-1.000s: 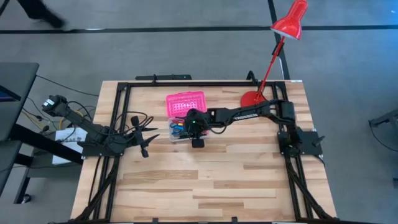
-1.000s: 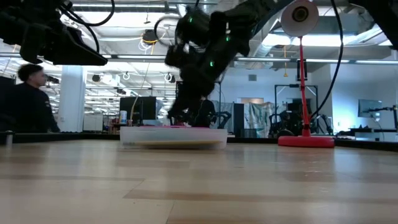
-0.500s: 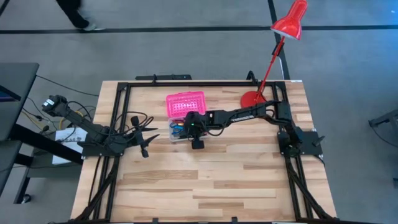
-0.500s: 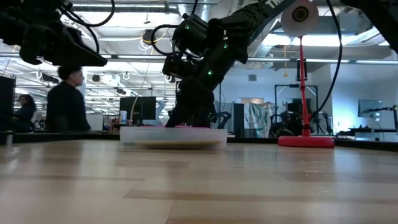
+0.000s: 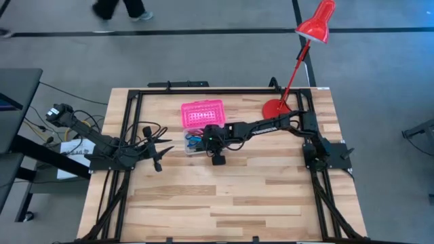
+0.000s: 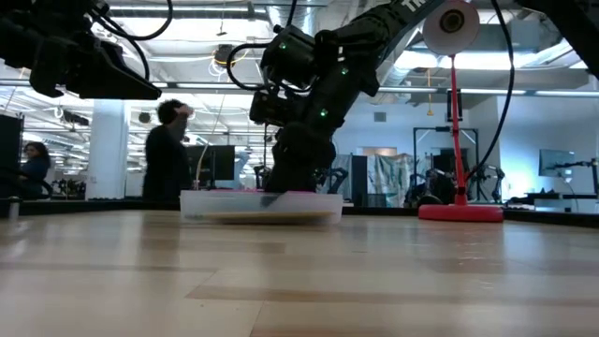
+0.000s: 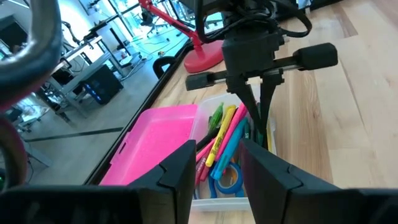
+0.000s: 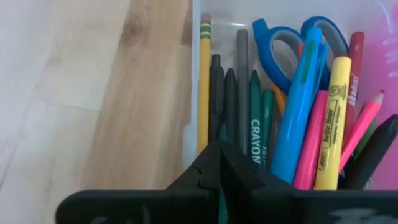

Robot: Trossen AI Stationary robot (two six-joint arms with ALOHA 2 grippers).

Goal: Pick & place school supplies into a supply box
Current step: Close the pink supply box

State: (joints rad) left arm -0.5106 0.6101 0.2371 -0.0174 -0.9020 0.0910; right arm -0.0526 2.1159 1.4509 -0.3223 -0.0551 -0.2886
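On the bench (image 5: 224,196), the supply box (image 5: 197,143) lay directly beneath the right claw (image 8: 219,163), fingers together and empty among supplies lying along the box, while the farther left claw (image 5: 157,148) waited, fingers apart.

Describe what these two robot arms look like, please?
Both are dark, slim, jointed arms on black frames at the table's sides. The right arm carries white lettering and small green lights near its wrist. Its pincer has two thin black fingers under a crossbar. Loose black cables trail around the left arm.
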